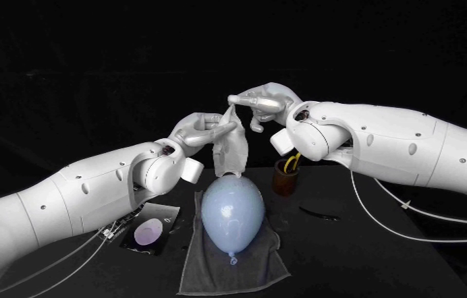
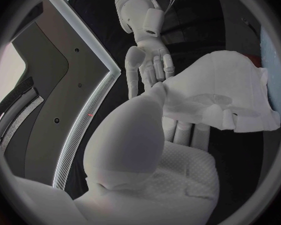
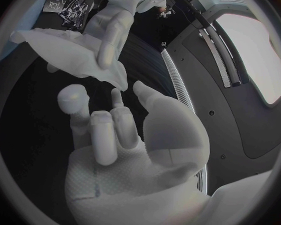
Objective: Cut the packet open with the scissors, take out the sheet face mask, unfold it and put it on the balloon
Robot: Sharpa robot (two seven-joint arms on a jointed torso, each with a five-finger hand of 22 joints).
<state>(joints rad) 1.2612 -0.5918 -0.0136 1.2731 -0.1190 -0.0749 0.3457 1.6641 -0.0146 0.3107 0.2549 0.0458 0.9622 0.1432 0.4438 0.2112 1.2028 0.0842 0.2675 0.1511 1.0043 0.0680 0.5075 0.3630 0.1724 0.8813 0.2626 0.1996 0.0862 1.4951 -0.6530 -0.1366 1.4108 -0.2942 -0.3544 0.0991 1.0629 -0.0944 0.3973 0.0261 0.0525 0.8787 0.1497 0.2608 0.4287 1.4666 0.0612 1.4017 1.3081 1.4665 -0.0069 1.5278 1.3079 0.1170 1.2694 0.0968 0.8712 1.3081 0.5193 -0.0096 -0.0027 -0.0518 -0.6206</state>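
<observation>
The white sheet mask (image 1: 231, 148) hangs partly folded in the air above the pale blue balloon (image 1: 231, 212), its lower edge just over the balloon's top. My left hand (image 1: 200, 131) pinches the mask (image 2: 222, 97) at its side between thumb and fingers. My right hand (image 1: 262, 102) is higher and pinches the mask's top corner (image 3: 75, 57) at its fingertips (image 3: 115, 96). The balloon lies on a grey towel (image 1: 238, 267). The cut packet (image 1: 148, 232) lies flat to the balloon's left. The scissors' handles stick out of a brown cup (image 1: 285, 175).
A small dark strip (image 1: 317, 212) lies on the black table to the right of the balloon. White cables (image 1: 389, 207) run below my right arm. The cup stands close under my right forearm.
</observation>
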